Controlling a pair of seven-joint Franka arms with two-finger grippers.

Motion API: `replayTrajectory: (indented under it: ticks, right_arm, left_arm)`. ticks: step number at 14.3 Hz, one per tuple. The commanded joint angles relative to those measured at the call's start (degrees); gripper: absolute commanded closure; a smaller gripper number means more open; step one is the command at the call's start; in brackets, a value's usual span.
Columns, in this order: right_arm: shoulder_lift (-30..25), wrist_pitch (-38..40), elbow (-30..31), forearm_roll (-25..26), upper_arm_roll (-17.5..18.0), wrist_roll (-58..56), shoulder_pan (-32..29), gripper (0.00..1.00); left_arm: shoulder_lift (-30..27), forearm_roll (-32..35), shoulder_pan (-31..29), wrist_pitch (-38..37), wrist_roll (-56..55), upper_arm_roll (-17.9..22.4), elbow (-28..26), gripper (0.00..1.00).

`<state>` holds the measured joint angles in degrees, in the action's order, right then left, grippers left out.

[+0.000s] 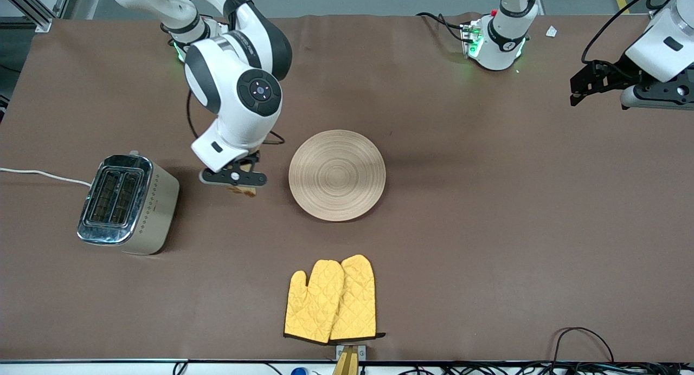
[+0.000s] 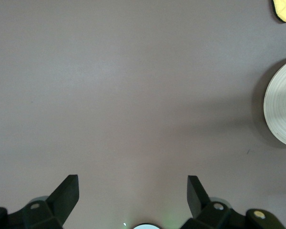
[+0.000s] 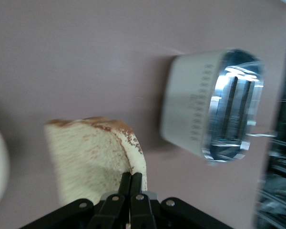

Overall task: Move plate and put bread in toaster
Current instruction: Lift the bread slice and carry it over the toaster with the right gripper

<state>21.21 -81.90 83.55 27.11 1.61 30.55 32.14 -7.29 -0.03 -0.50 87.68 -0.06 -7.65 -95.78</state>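
Observation:
The round light-tan wooden plate (image 1: pixel 336 175) lies on the brown table at mid-table; its rim shows in the left wrist view (image 2: pixel 282 109). The cream toaster (image 1: pixel 128 203) with chrome top stands toward the right arm's end; it also shows in the right wrist view (image 3: pixel 210 111). My right gripper (image 1: pixel 234 178) is shut on the bread slice (image 3: pixel 88 155), held above the table between toaster and plate; only a bit of the bread (image 1: pixel 242 190) shows under the hand in the front view. My left gripper (image 2: pixel 132 193) is open and empty, up over the left arm's end of the table, waiting.
A pair of yellow oven mitts (image 1: pixel 332 301) lies nearer the front camera than the plate. The toaster's white cord (image 1: pixel 38 174) runs off toward the table's edge. Cables lie along the front edge.

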Motion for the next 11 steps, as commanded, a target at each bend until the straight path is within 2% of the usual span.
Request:
replayTrajectory:
  ticks: [1,4,7,9,11]
  right_arm:
    - [-1.3,8.1,-0.1,9.0,0.2,-5.1,-0.1,0.99]
    - [-1.3,12.0,0.0,15.6,-0.3,-8.6,-2.2,0.99]
    - [-0.8,12.2,0.6,22.2,-0.4,-7.7,-5.0,0.99]
    - [-0.4,11.8,0.7,26.4,-0.6,-2.9,-6.3,0.99]
    - [0.2,9.8,0.7,28.3,-0.6,0.6,-8.0,1.00]
  left_arm:
    - [-0.6,0.6,0.0,0.2,-0.1,-0.3,0.1,0.00]
    - [-0.6,0.6,0.0,0.2,-0.1,-0.2,0.2,0.00]
    - [-0.6,0.6,-0.5,-2.0,-0.1,0.3,2.9,0.00]
    - [-0.5,1.3,-0.5,-2.4,-0.1,0.4,3.3,0.00]
    - [-0.6,3.9,-0.4,-2.4,0.0,0.0,3.3,0.00]
